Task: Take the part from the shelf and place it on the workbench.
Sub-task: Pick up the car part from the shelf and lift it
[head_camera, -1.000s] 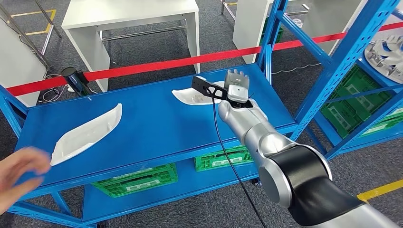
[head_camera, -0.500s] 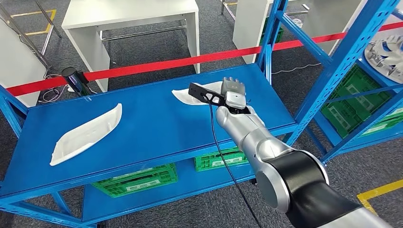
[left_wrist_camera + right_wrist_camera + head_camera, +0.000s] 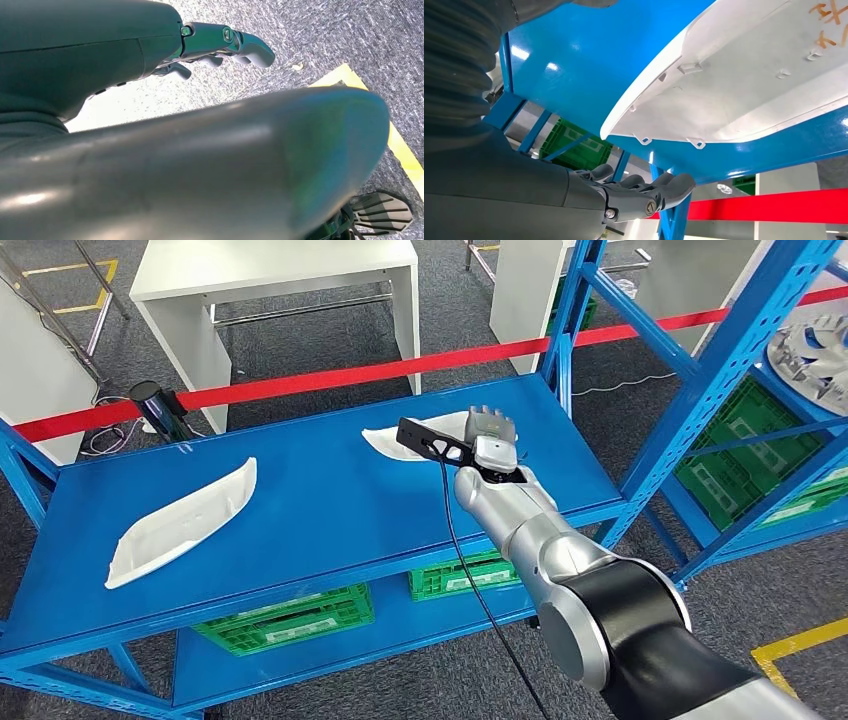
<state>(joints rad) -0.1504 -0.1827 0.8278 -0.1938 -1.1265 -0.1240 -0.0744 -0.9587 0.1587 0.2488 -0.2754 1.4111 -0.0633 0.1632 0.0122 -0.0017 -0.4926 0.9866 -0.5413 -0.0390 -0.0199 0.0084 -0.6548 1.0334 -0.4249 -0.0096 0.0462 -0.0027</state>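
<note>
Two white curved shell parts lie on the blue shelf top (image 3: 330, 510): one at the left (image 3: 180, 520), one at the right (image 3: 395, 443). My right hand (image 3: 492, 434) hovers over the right part's near end, fingers stretched forward and holding nothing. In the right wrist view the fingers (image 3: 644, 192) stand apart from the white part (image 3: 744, 90), whose underside shows small clips. A black bracket (image 3: 430, 438) juts from the wrist over the part. My left hand (image 3: 220, 45) hangs over grey floor, fingers loosely extended and empty. The white workbench (image 3: 270, 265) stands behind the shelf.
A red barrier tape (image 3: 350, 375) runs between shelf and workbench. Green crates (image 3: 290, 618) sit on the lower shelf. A second blue rack (image 3: 740, 350) at the right carries a metal finned part (image 3: 815, 355) and more green crates. A black cable (image 3: 470, 560) hangs from my right arm.
A person's hand at the lower left edge has withdrawn from view. My right hand has sunk a little toward the right white part and now holds still.
</note>
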